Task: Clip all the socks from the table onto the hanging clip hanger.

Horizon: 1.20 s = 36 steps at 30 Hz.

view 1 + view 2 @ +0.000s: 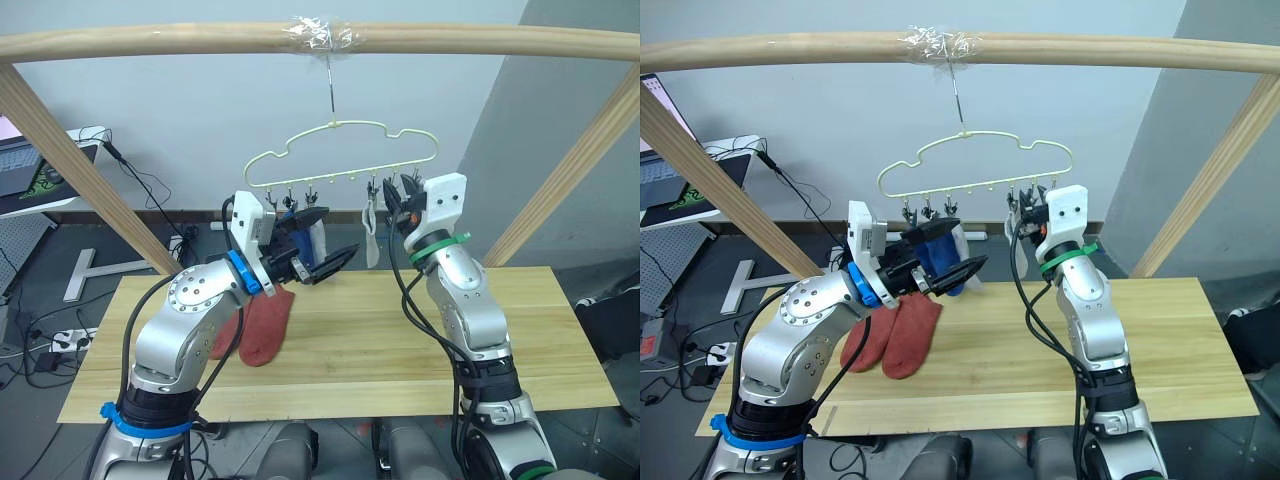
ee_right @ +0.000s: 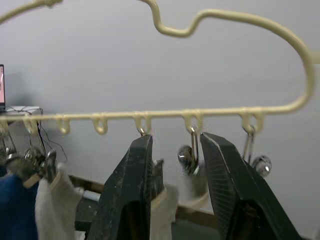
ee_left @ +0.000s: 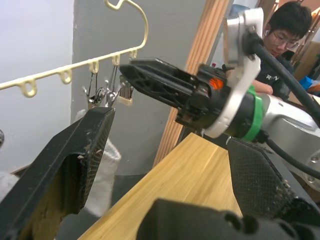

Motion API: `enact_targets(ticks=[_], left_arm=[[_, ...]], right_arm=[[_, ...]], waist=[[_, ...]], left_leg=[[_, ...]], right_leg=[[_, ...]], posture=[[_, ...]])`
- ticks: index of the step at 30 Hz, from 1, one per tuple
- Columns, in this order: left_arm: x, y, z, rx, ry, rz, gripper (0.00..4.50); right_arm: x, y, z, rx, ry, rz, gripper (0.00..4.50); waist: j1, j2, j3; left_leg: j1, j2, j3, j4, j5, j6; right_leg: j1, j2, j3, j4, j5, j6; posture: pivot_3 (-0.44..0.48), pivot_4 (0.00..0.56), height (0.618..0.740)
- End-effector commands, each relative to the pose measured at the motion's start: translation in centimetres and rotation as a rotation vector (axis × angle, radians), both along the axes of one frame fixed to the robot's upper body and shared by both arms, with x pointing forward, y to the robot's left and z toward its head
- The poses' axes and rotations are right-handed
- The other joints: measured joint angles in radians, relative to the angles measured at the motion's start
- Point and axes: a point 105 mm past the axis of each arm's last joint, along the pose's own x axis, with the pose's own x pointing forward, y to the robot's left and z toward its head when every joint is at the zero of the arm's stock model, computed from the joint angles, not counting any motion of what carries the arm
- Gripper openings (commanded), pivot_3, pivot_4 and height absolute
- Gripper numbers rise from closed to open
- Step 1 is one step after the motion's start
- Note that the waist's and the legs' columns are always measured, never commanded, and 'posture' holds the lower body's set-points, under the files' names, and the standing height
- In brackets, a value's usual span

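The right gripper [image 2: 175, 195] is raised to the clip hanger [image 1: 340, 150], fingers parted around a clip [image 2: 186, 159]; the left gripper [image 1: 945, 272] is held open, empty, nearby.

Wall: plain pale grey [image 1: 180, 100]
Frame: thick wooden bar [image 1: 150, 42], slanted wooden posts [image 1: 70, 160]
Left side: laptop [image 1: 18, 165], cables [image 1: 150, 185]
Floor: grey [image 1: 40, 290]

silver arms, black cables; left pincer [image 1: 318, 266] blue-banded, right pincer [image 1: 396, 208] green-banded.
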Motion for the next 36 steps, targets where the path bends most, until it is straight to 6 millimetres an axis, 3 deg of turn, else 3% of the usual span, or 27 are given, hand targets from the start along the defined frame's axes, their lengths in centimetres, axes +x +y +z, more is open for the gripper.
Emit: enact_targets(ticks=[1,20,36], left_arm=[[-0.7,-0.2,1.2,-0.012,-0.051,-0.02,4.16],[-0.4,-0.1,1.6,-0.007,-0.062,-0.016,4.16],[-0.4,-0.1,2.2,-0.017,-0.078,-0.013,4.16]], right_arm=[[-0.4,0.1,0.1,-0.019,0.002,-0.013,1.55],[3.1,1.2,-0.8,-0.062,0.098,-0.083,1.55],[3.8,2.7,1.0,-0.045,0.05,-0.037,1.55]], waist=[[0.0,0.0,0.0],[0.0,0.0,0.0],[0.0,0.0,0.0]], left_leg=[[0.0,0.0,0.0,0.0,0.0,0.0],[0.0,0.0,0.0,0.0,0.0,0.0],[0.0,0.0,0.0,0.0,0.0,0.0]], right_leg=[[0.0,0.0,0.0,0.0,0.0,0.0],[0.0,0.0,0.0,0.0,0.0,0.0],[0.0,0.0,0.0,-0.001,0.0,0.0]], posture=[[0.045,0.197,0.74],[0.052,0.208,0.74],[0.057,0.212,0.74]])
